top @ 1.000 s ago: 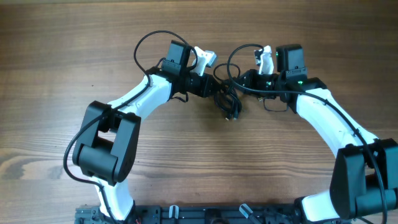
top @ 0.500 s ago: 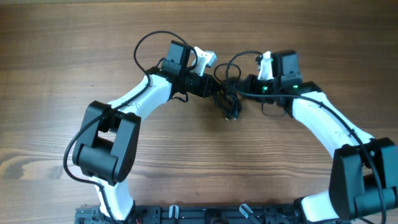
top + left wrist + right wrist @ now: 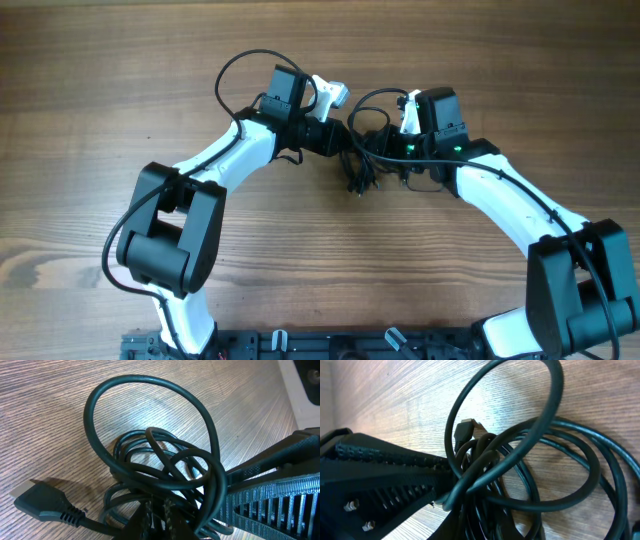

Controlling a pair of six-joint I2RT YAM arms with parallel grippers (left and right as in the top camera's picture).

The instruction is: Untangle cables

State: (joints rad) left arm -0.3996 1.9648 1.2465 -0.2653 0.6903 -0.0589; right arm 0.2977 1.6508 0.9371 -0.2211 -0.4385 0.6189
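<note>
The cables [image 3: 360, 172] form a small black bundle on the wooden table between my two arms. My left gripper [image 3: 345, 140] comes in from the left and is shut on strands of the bundle. In the left wrist view the left gripper [image 3: 160, 519] pinches thin strands, a big loop [image 3: 150, 420] arches over the wood and a dark plug [image 3: 42, 502] lies at the lower left. My right gripper [image 3: 384, 148] reaches into the bundle from the right. Seen from the right wrist, the right gripper [image 3: 487, 522] is part open at several strands and a plug end [image 3: 466, 427] pokes up.
The left arm's own thick wire [image 3: 235, 70] loops at the back left, and the right arm's own wire [image 3: 435, 178] hangs by its wrist. A black rail [image 3: 300, 345] runs along the table's near edge. In each wrist view the other gripper's ribbed finger [image 3: 280, 492] stands close.
My right arm has moved left toward the left gripper, and the cable bundle between them has bunched up tighter. The left arm has stayed put.
</note>
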